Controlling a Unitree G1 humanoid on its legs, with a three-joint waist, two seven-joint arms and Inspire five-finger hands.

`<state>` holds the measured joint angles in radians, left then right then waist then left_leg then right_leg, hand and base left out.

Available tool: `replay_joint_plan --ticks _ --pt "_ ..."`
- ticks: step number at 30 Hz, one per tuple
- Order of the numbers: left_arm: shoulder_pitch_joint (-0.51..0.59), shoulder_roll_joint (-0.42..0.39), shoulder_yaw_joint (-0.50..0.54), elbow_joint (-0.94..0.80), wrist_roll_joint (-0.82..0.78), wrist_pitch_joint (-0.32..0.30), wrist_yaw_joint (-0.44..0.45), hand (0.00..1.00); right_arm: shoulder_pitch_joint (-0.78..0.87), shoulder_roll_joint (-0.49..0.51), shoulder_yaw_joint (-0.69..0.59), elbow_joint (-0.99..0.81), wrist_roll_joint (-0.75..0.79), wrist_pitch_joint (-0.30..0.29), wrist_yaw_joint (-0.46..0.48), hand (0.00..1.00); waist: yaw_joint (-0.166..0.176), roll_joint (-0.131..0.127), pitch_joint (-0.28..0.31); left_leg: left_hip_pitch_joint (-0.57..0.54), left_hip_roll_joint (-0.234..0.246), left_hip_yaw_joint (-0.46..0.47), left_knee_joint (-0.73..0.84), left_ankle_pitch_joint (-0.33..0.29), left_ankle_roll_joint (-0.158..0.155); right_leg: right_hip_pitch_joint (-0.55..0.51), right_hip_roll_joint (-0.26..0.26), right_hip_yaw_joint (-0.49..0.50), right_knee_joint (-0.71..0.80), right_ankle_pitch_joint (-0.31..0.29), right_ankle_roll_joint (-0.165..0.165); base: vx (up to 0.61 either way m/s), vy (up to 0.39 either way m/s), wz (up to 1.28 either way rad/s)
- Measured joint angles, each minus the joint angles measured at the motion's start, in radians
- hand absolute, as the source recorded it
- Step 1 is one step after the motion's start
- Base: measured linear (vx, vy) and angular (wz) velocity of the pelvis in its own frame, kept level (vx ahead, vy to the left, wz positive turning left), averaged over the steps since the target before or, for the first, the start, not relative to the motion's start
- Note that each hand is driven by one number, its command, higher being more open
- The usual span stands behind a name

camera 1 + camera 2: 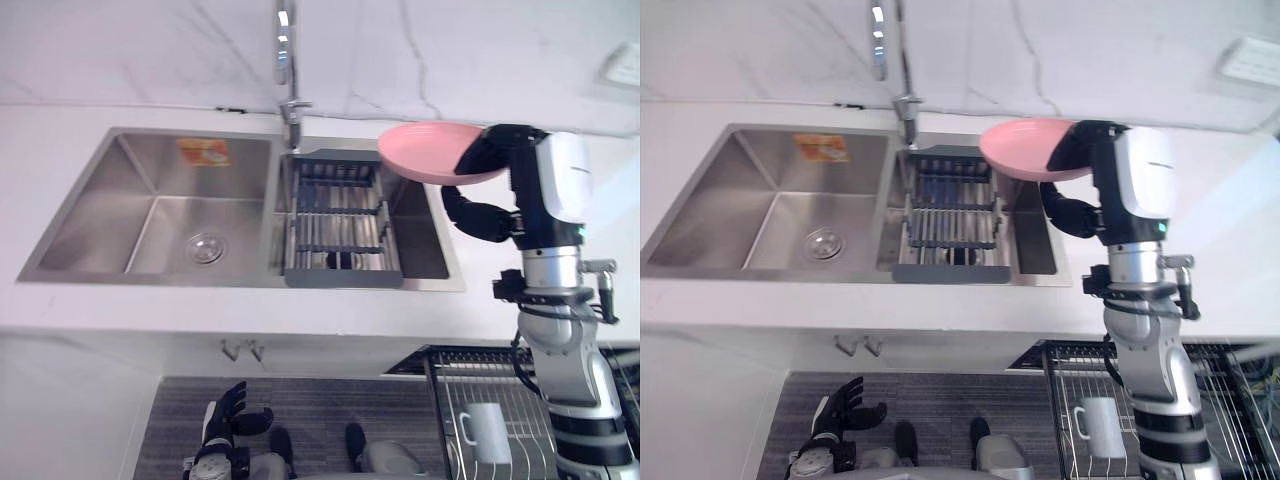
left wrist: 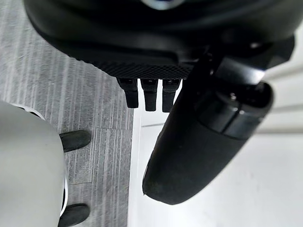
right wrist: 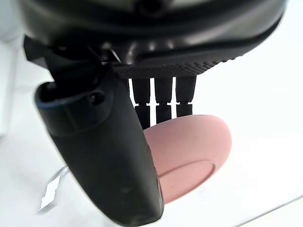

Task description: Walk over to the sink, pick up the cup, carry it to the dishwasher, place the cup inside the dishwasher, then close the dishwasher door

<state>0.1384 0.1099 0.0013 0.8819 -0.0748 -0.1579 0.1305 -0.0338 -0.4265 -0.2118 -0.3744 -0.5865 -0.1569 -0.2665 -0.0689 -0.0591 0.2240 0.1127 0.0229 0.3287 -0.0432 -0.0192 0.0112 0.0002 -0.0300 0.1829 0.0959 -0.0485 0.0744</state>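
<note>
A pink plate (image 1: 440,152) hangs over the right end of the sink (image 1: 150,200), tilted a little. My right hand (image 1: 488,150) is shut on its right rim. In the right wrist view the fingers (image 3: 163,101) lie behind the plate (image 3: 189,151) and the thumb crosses its front. A white cup (image 1: 487,430) with a handle stands in the dishwasher's wire rack (image 1: 447,385) at the lower right. My left hand (image 1: 228,415) hangs low by the cabinet front, open and holding nothing; its fingers (image 2: 149,94) are straight in the left wrist view.
A grey drain rack (image 1: 340,215) sits in the sink's right basin under the plate. The tall faucet (image 1: 288,60) rises behind the divider. White counter surrounds the sink. Grey striped floor lies below the cabinet.
</note>
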Motion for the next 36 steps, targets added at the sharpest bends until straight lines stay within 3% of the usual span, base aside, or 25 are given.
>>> replay_joint_plan --ticks 5,8,12,15,23,27,33,36 --pt "0.005 0.000 -0.001 0.021 0.000 -0.003 0.003 0.90 0.142 0.087 -0.113 -0.008 -0.011 0.030 -0.036 0.30 -0.053 0.003 -0.004 -0.027 0.014 0.145 0.103 -0.084 0.012 -0.054 0.017 0.154 0.009 0.026 0.021 0.04 0.052 -1.02" --pt "0.010 0.001 0.003 0.028 0.001 0.001 0.001 0.90 0.247 0.166 -0.165 -0.007 -0.028 0.065 -0.037 0.30 -0.089 0.007 -0.001 -0.059 0.026 0.209 0.169 -0.105 0.019 -0.088 0.018 0.195 0.007 0.056 0.035 0.04 0.029 -0.80" --pt "0.015 -0.005 0.012 0.028 0.019 0.000 0.001 0.90 0.360 0.261 -0.213 0.014 -0.028 0.101 -0.042 0.30 -0.110 0.016 0.005 -0.070 0.044 0.249 0.218 -0.148 0.019 -0.107 0.020 0.174 0.008 0.063 0.040 0.01 0.011 -0.39" --pt "0.013 -0.020 0.011 0.021 0.024 -0.003 0.001 0.90 0.426 0.278 -0.216 0.020 -0.028 0.109 -0.044 0.30 -0.117 0.042 0.017 -0.072 0.050 0.262 0.227 -0.196 0.010 -0.131 0.023 0.146 0.027 0.060 0.034 -0.04 0.021 -0.19" --pt "0.011 -0.073 0.011 -0.022 0.039 -0.004 0.001 0.90 0.461 0.345 -0.212 0.138 -0.017 0.136 -0.045 0.30 -0.106 0.104 0.031 -0.141 0.070 0.309 0.278 -0.197 0.012 -0.217 0.017 0.089 0.093 0.046 0.016 -0.01 -0.001 -0.02" --pt "-0.026 -0.097 -0.010 -0.053 0.038 -0.013 0.003 0.90 0.435 0.351 -0.213 0.192 0.026 0.157 -0.069 0.30 -0.075 0.106 0.070 -0.191 0.101 0.313 0.335 -0.213 0.011 -0.257 0.017 0.039 0.121 0.028 -0.007 -0.01 -0.034 0.13" --pt "-0.082 -0.139 -0.041 -0.058 0.035 -0.021 0.006 0.90 0.339 0.319 -0.213 0.255 0.098 0.177 -0.093 0.30 -0.032 0.114 0.124 -0.269 0.112 0.310 0.372 -0.227 0.005 -0.337 0.010 0.014 0.156 0.027 -0.007 -0.01 -0.006 0.04" --pt "-0.104 -0.137 -0.049 -0.060 0.033 -0.025 0.021 0.90 0.286 0.285 -0.215 0.297 0.144 0.188 -0.112 0.30 -0.020 0.123 0.153 -0.292 0.119 0.310 0.384 -0.220 0.016 -0.356 0.008 -0.001 0.168 0.035 0.004 0.05 -0.007 0.07"
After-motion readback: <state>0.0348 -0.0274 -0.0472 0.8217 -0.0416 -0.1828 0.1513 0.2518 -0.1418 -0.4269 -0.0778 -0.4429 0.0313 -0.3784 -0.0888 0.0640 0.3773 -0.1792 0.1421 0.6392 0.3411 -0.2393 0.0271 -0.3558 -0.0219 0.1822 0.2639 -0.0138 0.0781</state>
